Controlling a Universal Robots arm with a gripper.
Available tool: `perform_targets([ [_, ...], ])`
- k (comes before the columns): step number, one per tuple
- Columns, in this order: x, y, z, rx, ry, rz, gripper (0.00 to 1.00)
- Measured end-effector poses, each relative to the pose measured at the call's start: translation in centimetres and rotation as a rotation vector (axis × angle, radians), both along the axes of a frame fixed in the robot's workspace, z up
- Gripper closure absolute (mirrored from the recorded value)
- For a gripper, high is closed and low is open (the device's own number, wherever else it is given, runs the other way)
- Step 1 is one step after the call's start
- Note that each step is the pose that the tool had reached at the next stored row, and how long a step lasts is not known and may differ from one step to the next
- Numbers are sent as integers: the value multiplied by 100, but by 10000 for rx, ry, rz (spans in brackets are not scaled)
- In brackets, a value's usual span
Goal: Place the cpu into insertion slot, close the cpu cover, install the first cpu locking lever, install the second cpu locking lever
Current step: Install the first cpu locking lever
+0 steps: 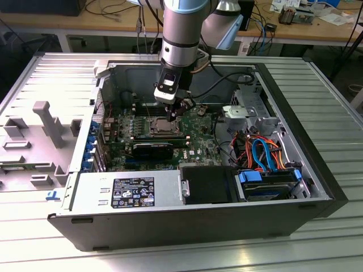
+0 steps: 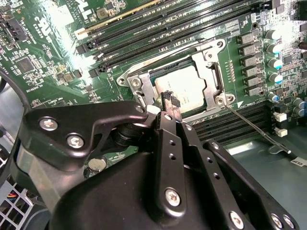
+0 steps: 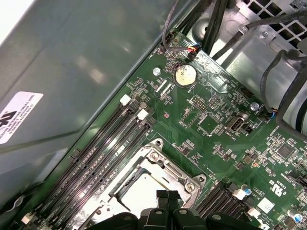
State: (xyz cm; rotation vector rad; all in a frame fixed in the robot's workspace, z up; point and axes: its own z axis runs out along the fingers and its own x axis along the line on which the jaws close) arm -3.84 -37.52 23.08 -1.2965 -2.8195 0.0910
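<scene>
Holds the empty gripper, seemingly pressed together, just above the cpu (image 2: 184,86) seated in the insertion slot (image 2: 164,71) beneath the cpu cover (image 2: 211,72).

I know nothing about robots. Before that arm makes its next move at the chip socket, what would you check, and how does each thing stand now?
1. Cpu seated in the insertion slot: ok, it lies flat inside.
2. Cpu cover closed: ok, it appears to lie down around the chip.
3. Locking lever latched: not ok, the thin rod sticks out over the memory slots.
4. Gripper placed right: ok, shut and empty, at the socket's edge.
5. Cables out of the way: ok, they lie towards the exterior view's right, away from the gripper.
</scene>
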Motion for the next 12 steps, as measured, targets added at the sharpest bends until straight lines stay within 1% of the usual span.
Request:
perform_targets([
  [12,0,0,0,0,0,276,89],
])
